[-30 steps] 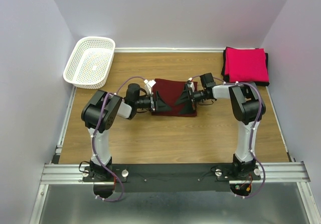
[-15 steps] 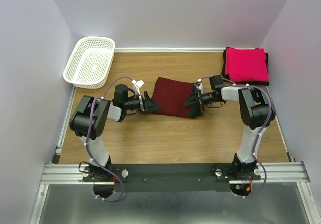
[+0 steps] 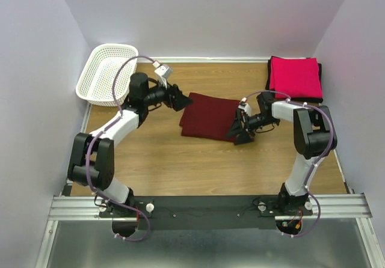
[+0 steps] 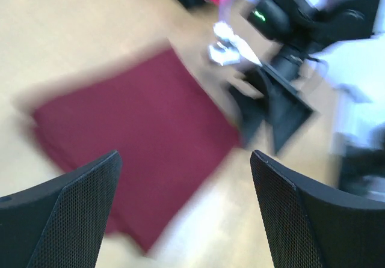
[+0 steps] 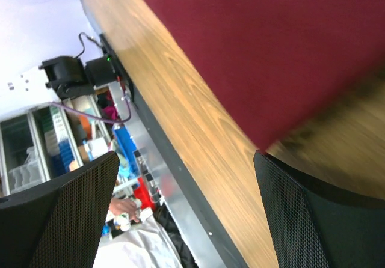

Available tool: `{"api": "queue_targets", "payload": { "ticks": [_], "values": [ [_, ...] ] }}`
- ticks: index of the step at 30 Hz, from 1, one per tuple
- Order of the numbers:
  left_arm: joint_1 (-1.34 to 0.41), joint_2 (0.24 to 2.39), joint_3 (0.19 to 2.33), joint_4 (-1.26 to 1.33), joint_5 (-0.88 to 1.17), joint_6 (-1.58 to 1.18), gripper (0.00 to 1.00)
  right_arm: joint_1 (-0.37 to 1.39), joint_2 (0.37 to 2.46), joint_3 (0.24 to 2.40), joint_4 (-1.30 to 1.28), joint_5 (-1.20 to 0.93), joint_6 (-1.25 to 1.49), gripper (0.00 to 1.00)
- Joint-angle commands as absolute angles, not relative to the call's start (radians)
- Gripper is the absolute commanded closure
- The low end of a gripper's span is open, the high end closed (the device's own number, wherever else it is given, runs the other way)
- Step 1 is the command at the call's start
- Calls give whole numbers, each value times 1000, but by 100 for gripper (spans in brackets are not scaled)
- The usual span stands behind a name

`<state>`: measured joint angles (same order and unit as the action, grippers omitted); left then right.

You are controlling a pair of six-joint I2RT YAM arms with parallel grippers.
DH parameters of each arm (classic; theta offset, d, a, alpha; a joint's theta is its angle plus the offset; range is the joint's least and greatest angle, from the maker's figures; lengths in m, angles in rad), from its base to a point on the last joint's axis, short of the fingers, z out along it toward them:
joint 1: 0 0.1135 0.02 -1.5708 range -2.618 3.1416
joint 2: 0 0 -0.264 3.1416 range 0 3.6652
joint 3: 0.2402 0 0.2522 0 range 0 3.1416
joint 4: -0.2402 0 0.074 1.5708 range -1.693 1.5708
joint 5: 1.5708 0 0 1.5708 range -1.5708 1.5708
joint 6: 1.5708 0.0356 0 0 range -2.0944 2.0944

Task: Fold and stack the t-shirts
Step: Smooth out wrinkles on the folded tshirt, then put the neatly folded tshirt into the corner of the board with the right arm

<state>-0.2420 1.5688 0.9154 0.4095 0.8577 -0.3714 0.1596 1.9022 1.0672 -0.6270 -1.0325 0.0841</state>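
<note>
Worktop: wooden, carries every item.
Basket: white mesh, far left corner.
Maroon t-shirt: folded flat, mid-worktop, between the two hands.
Pink-red t-shirt: folded, far right corner, on top of a black t-shirt of which only the edge shows.
Left hand: fingers wide, nothing held, just off the maroon t-shirt's far left corner.
Right hand: fingers wide, nothing held, at its near right corner; contact cannot be told.

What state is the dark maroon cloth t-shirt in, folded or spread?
Folded: the dark maroon cloth t-shirt lies as a compact rectangle on the wooden table, no sleeves showing.
</note>
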Motion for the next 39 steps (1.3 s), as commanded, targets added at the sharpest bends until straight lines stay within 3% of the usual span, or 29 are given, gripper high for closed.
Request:
{"api": "queue_targets", "payload": {
  "ticks": [1, 3, 7, 12, 18, 33, 36, 39],
  "values": [
    [-308, 1470, 1028, 186, 637, 67, 4, 120, 1852, 1120, -712, -973, 8, 0],
    [-426, 1427, 1031, 141, 458, 330, 3, 107, 1777, 1127, -713, -973, 9, 0],
    [-569, 1413, 1017, 107, 338, 599, 3, 60, 1674, 1134, -700, -939, 56, 0],
    [-774, 1480, 1034, 101, 287, 713, 21, -78, 1669, 1101, -664, -878, 143, 0],
    [-928, 1647, 1110, 2, 302, 1003, 29, -132, 1697, 1108, -655, -779, 182, 0],
    [-1005, 1999, 1249, -51, 212, 1035, 42, -140, 1738, 1097, -638, -790, 193, 0],
    [-1005, 2026, 1265, -46, 207, 1023, 49, -141, 1752, 1094, -626, -811, 209, 0],
    [-997, 2059, 1293, -49, 201, 1005, 64, -140, 1769, 1077, -591, -844, 227, 0]
  ]
}}
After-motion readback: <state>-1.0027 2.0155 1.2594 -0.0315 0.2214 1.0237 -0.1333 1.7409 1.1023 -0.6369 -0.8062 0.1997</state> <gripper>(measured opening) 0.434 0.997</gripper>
